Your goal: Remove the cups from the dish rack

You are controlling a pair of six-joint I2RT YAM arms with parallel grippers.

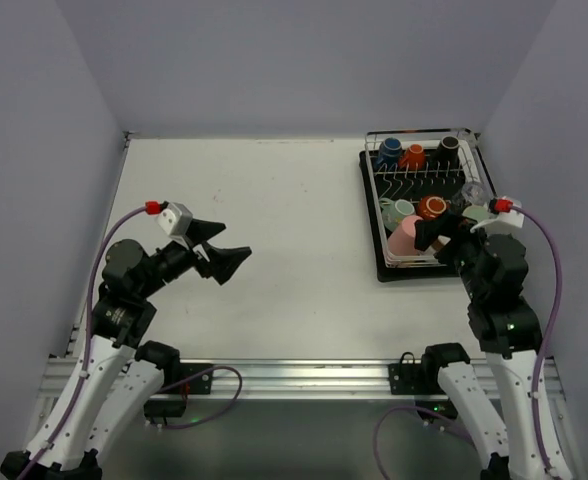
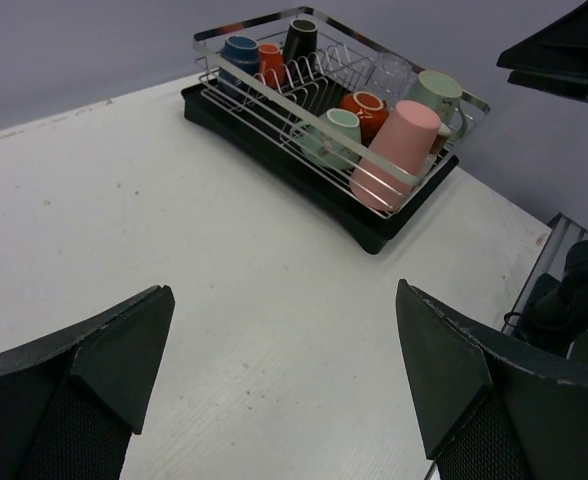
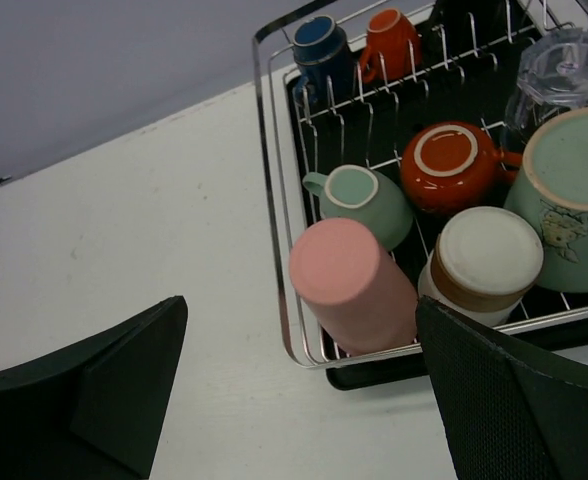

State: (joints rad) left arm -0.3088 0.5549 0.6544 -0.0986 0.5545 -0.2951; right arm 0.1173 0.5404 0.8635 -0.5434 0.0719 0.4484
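Note:
The silver wire dish rack (image 1: 414, 134) on its black tray stands at the far right. It holds several upturned cups: a pink tumbler (image 1: 406, 237), a small teal cup (image 1: 400, 211), an orange-red cup (image 1: 433, 207), a large teal mug (image 1: 477, 212), a clear glass (image 1: 472, 190), and blue (image 1: 390, 152), orange (image 1: 413, 155) and black (image 1: 448, 148) cups. My right gripper (image 1: 442, 238) hovers open over the rack's near-left corner, with the pink tumbler (image 3: 359, 285) just beyond its jaws. A white and brown cup (image 3: 479, 262) stands beside it. My left gripper (image 1: 232, 243) is open and empty over the table at left.
The white table (image 1: 274, 220) is walled on three sides by grey panels. The rack's rim (image 3: 274, 200) runs between the pink tumbler and the bare table. The rack (image 2: 264, 95) stands far from my left gripper (image 2: 284, 330). An aluminium rail (image 1: 294, 375) runs along the near edge.

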